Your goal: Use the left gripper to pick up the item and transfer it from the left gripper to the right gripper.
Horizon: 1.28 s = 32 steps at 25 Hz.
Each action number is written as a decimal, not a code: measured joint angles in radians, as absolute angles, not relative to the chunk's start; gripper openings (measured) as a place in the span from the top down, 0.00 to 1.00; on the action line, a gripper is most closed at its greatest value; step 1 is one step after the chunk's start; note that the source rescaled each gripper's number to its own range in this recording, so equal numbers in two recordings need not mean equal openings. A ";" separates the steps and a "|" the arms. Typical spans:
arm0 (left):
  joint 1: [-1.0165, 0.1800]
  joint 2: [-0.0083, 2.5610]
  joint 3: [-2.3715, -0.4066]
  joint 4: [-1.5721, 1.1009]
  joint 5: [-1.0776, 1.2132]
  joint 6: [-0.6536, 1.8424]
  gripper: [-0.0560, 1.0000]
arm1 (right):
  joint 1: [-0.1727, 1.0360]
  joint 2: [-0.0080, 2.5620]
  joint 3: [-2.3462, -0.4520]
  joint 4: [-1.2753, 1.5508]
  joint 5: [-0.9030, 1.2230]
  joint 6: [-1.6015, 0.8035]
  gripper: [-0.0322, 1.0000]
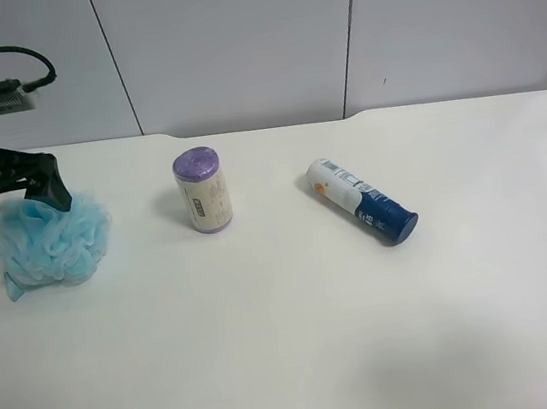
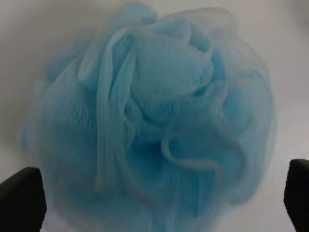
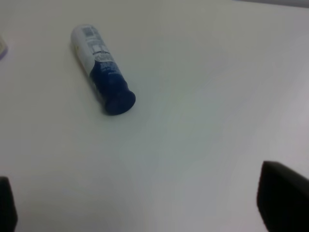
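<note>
The item, a light blue mesh bath pouf [image 1: 53,243], lies on the white table [image 1: 302,342] at the exterior high view's far left. The arm at that view's left carries my left gripper [image 1: 21,202], right above the pouf's top. In the left wrist view the pouf [image 2: 154,121] fills the frame between the two black fingertips [image 2: 21,198], which stand wide apart at either side: open, not closed on it. My right gripper [image 3: 149,205] shows only as two dark finger edges [image 3: 282,195], wide apart and empty, above bare table.
A purple-topped cylinder roll [image 1: 201,191] stands right of the pouf. A white-and-navy tube [image 1: 362,200] lies on its side mid-table; it also shows in the right wrist view [image 3: 102,69]. Grey wall panels rise behind the table's far edge.
</note>
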State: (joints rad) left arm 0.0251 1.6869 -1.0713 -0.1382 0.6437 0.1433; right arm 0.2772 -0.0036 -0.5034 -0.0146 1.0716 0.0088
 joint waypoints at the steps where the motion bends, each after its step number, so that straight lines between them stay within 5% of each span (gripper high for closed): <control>1: 0.025 1.710 -1.075 -0.137 0.635 0.142 0.00 | 0.277 -0.004 -0.503 -0.015 1.072 0.009 0.02; 9: 0.024 1.806 -1.076 -0.127 0.571 0.142 0.08 | 0.277 -0.004 -0.503 -0.015 1.072 0.009 0.02; 12: 0.024 1.817 -1.076 -0.126 0.567 0.142 0.28 | 0.277 -0.004 -0.503 -0.015 1.072 0.009 0.02; 16: 0.024 1.817 -1.078 -0.126 0.568 0.142 0.77 | 0.277 -0.004 -0.503 -0.015 1.072 0.009 0.02; 18: 0.024 1.815 -1.078 -0.126 0.583 0.142 0.90 | 0.277 -0.004 -0.503 -0.015 1.072 0.009 0.02; 32: 0.023 1.536 -1.222 -0.170 0.895 0.181 0.93 | 0.277 -0.004 -0.503 -0.015 1.072 0.009 0.02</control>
State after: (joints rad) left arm 0.0231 1.5360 -1.2218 -0.1702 0.8953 0.1808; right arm 0.2772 -0.0036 -0.5034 -0.0146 1.0716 0.0088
